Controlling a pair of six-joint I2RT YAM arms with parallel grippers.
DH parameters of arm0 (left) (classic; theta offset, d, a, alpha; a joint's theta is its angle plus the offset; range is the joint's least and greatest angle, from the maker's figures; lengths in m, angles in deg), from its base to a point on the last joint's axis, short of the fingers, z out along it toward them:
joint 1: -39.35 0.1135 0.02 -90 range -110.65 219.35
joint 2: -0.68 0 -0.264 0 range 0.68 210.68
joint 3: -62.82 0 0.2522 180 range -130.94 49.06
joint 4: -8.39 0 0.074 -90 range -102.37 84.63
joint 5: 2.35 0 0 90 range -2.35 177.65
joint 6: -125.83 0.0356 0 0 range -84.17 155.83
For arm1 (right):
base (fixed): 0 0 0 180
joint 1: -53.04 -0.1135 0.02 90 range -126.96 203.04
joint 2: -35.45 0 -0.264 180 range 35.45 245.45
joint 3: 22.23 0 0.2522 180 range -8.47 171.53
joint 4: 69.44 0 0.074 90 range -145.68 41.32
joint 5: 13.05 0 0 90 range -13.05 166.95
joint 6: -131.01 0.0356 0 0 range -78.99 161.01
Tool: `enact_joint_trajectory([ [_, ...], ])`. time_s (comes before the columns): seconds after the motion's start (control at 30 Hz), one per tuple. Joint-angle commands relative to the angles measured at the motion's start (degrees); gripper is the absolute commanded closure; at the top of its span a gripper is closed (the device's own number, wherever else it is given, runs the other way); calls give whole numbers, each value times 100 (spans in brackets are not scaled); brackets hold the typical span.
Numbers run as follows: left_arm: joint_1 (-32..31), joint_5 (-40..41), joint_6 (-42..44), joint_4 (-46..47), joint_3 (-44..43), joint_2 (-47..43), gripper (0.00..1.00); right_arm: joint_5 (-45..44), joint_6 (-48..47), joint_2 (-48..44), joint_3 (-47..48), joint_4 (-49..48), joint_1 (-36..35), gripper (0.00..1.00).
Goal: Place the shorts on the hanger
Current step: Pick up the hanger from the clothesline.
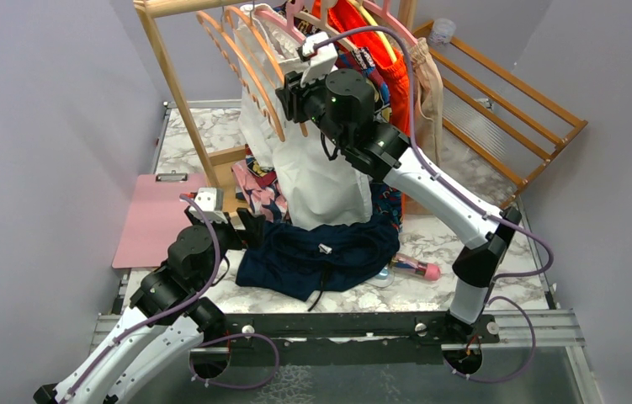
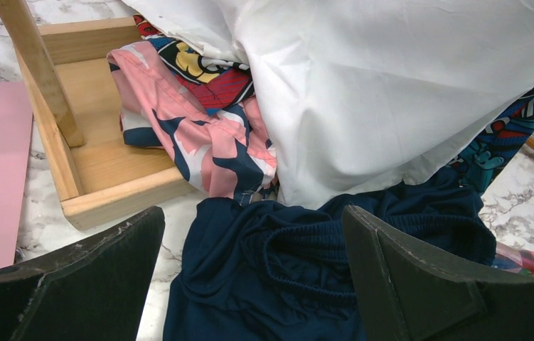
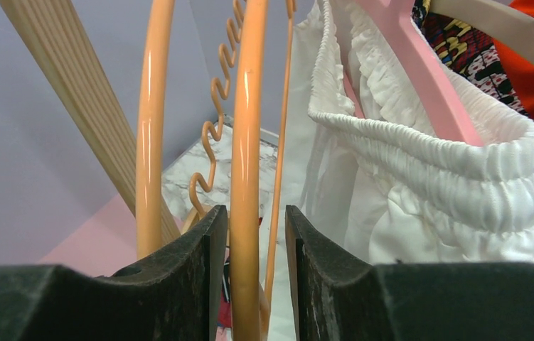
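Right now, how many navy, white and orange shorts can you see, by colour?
Dark navy-blue fabric shorts: 1
White elastic-waisted fabric shorts: 1
Bright orange fabric shorts: 1
Total: 3

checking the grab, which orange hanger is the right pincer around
The orange hanger nearer the white shorts; the right pincer straddles it, the other hanger stands outside.

Hanger (image 3: 244,177) between right gripper (image 3: 255,210) fingers (image 3: 185,277): smooth, glossy, lacquered look; fingers matt black, grainy. White shorts (image 3: 449,177) just beside that gripper: matt cloth, gathered elastic. Rack post (image 3: 72,106) on its other side: bare ribbed wood. Under left gripper (image 2: 253,213): shorts (image 2: 278,284) matt navy cloth, ribbed waistband; tabletop (image 2: 527,199) polished marble look
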Motion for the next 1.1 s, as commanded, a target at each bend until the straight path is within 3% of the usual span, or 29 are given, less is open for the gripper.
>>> enact_joint_trajectory([
  [0.0,18,25,60,137,-20,4,4,155,53,168,248,71,39,63],
  [0.47,15,17,60,137,-20,41,4,181,86,418,402,-139,70,84],
  [0.6,20,32,60,141,-20,39,4,180,71,462,443,-193,75,98],
  [1.07,19,32,60,137,-20,64,4,160,132,294,-111,-1131,75,99],
])
